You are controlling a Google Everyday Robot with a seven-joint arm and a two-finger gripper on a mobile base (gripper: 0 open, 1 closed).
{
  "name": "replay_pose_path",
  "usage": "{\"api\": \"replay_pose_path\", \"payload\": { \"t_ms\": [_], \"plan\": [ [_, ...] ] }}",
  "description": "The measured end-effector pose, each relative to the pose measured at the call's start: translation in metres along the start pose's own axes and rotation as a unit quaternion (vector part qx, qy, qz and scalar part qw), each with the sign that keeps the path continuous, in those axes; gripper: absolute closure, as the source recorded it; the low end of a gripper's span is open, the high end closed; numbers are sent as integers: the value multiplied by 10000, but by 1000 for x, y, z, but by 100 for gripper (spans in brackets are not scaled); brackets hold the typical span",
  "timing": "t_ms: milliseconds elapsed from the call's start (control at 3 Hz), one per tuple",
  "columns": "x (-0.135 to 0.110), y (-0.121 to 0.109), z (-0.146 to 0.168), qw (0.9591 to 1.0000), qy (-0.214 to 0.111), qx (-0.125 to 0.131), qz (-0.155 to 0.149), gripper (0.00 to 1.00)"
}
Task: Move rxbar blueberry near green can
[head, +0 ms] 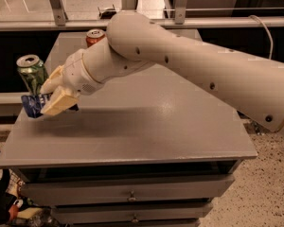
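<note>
The green can (32, 74) stands upright at the left edge of the grey table (146, 122). My gripper (51, 96) is at the table's left side, just in front of and beside the can. It is shut on the rxbar blueberry (33, 105), a dark blue wrapper that sticks out to the left of the fingers (58, 102). The bar is held just above the table, right below the can's front, at the table's left edge. Most of the bar is hidden by the fingers.
A red cola can (95, 36) stands at the back of the table, partly behind my arm (189, 70). The table has drawers (132, 193) below its front edge. A railing (180, 20) runs behind it. Clutter lies on the floor at lower left.
</note>
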State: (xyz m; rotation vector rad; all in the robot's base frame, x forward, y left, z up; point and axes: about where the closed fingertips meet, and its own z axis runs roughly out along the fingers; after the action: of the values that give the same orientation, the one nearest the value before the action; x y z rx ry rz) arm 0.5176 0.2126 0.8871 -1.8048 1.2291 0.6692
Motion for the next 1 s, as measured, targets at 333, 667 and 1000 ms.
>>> {"api": "replay_pose_path", "payload": {
  "t_ms": [333,667,1000],
  "plan": [
    [-2,1,1,10000,-4,-14,-11,84],
    [-3,2,2,10000,-7,-28,-23,61],
    [-5,3,4,10000,-11,-42,-35,37]
  ]
}}
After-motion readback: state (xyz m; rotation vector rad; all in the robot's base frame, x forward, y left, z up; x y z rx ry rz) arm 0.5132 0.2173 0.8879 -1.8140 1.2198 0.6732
